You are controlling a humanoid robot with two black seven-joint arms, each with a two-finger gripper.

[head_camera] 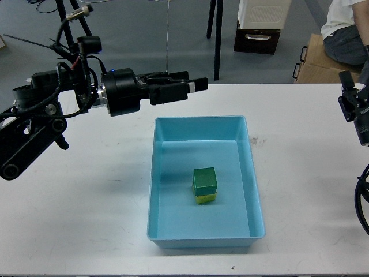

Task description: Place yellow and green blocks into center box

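Green block (204, 180) sits on top of the yellow block (205, 198), stacked, both inside the center box (164, 173), slightly below the tray's middle. Only a thin yellow strip shows under the green cube at its lower front edge; the rest of the yellow block is hidden, and any marks on it can't be made out.

Left gripper (197, 83) is in the upper middle of the frame, pointing right, hovering over the table's far edge just above the tray's upper left corner. Seen side-on and dark: the fingers overlap, so I can't tell whether they're apart or together. Nothing visibly held.

Right gripper (349, 95) is at the right edge of the frame, partly cut off. Only a dark block with some cable below is visible; finger state can't be read.

Surface: white table (81, 208), a few small dark specks near the tray's right rim and at the bottom edge. Tray is light blue, rounded corners, and casts a soft shadow on its left inner wall.

Room: grey floor beyond the table. Black stand legs (217, 34) at top centre. A white unit on a dark drawer box (257, 39) at upper right. A cardboard box (314, 60) next to it, and a seated person (345, 29) cut off at the top right corner, head out of view.
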